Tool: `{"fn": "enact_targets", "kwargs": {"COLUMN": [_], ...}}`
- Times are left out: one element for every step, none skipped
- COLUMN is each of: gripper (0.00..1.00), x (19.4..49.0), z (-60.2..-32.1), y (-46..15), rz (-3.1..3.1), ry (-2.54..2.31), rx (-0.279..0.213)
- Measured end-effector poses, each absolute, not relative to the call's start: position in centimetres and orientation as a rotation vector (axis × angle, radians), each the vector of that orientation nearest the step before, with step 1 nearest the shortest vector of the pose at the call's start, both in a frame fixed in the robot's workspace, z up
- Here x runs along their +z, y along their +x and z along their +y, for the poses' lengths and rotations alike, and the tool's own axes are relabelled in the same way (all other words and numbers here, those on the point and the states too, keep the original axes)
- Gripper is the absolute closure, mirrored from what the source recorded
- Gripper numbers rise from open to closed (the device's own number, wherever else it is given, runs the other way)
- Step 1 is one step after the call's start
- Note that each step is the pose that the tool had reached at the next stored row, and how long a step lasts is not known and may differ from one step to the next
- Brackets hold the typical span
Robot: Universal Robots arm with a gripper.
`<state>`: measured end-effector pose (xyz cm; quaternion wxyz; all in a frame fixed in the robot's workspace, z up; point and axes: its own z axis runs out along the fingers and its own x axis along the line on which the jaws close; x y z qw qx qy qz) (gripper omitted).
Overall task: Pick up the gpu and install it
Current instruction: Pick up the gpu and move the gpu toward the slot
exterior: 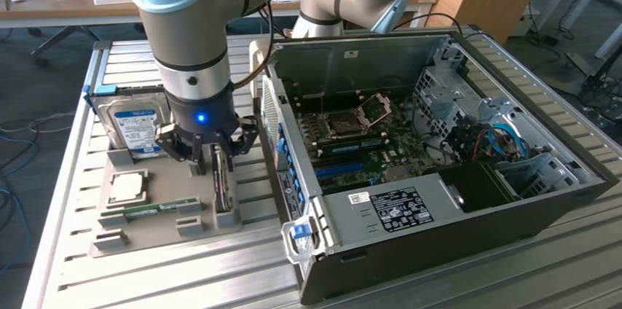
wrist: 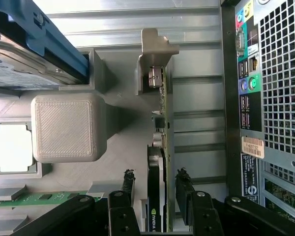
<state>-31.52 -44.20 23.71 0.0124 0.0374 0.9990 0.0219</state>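
gpu (exterior: pixel 226 194) on edge, lengthwise beside case (exterior: pixel 525 214)

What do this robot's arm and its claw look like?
The arm is a thick silver-grey tube with pale blue joint caps. Near the end it turns black, with a small blue light. The gripper is black with two slim fingers.

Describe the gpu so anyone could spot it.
At the exterior view's left of the computer case lies a grey tray. On its case-side edge the gpu stands on edge, straddled by the gripper: thin and dark, unlike the blue-labelled hard drive and green memory stick.
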Motion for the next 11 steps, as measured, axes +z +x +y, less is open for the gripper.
{"fn": "enact_targets", "kwargs": {"gripper": [0.53,0.53,0.53,0.53,0.53,0.53,0.53,0.53,0.53,0.53,0.53], "x": [23.53,23.37,23.26,23.16,23.14,23.14,23.14,23.14,23.14,23.13,23.14], "z": [-44.2,-44.2,-44.21,-44.2,-44.21,-44.2,-44.21,-44.21,-44.21,-44.2,-44.2], "y": [-31.52,-31.53,-31.53,-31.53,-31.53,-31.53,-31.53,-31.53,-31.5,-31.5,-31.5], "rz": [3.114,3.114,3.114,3.114,3.114,3.114,3.114,3.114,3.114,3.114,3.114], "ry": [0.117,0.117,0.117,0.117,0.117,0.117,0.117,0.117,0.117,0.117,0.117], "rx": [0.068,0.068,0.068,0.068,0.068,0.068,0.068,0.068,0.068,0.068,0.068]}}
